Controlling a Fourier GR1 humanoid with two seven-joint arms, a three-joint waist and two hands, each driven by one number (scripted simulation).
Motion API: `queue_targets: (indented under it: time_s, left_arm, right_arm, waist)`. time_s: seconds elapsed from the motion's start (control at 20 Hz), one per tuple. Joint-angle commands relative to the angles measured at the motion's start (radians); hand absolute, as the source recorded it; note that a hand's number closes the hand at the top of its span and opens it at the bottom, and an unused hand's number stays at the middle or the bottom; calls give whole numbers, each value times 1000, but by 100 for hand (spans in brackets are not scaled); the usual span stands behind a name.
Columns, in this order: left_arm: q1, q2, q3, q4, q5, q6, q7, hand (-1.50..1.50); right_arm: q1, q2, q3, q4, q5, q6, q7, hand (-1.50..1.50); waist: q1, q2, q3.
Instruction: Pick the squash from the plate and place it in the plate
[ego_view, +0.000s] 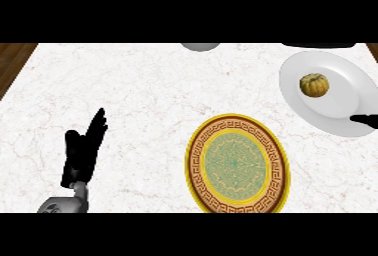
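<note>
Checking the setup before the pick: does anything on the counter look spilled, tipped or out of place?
Nothing stands out. The squash sits on the white plate at the right, the patterned plate lies flat mid-counter, and nothing is spilled on the counter.

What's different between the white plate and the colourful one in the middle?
The white plate is plain, while the patterned plate has a yellow rim, a brown key border and a green centre. The white plate carries a squash; the patterned plate carries nothing. The white plate lies far right, cut by the view's edge; the patterned plate is cut off at the bottom of the view, nearer the robot. Both are round and rest on the marbled counter.
</note>
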Motion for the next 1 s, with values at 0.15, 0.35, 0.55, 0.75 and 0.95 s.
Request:
queue_targets:
  time_s: [0.15, 0.35, 0.55, 0.75, 0.95]
  left_arm:
    - [23, 9, 2, -30, 6, -19, 4, 0]
    - [46, -34, -34, -12, -36, 21, -42, 0]
    - [-23, -26, -13, -22, -13, 10, 16, 0]
    - [-27, -26, -11, 9, -9, -4, 0, 0]
    - [-28, -20, 2, 36, -13, -2, -18, 0]
  right_arm:
    - [38, -30, -2, 20, -9, -27, -13, -150]
    - [86, -68, -19, 19, -31, 1, -60, -150]
    - [75, -101, -41, 28, -50, 2, -47, -150]
    - [70, -91, -56, 25, -70, -49, -34, -150]
    - [53, -126, -52, 28, -65, -72, 25, -150]
  waist:
    - [6, 2, 1]
    - [-1, 1, 1]
    - [13, 10, 4]
    - [5, 6, 2]
    - [10, 7, 2]
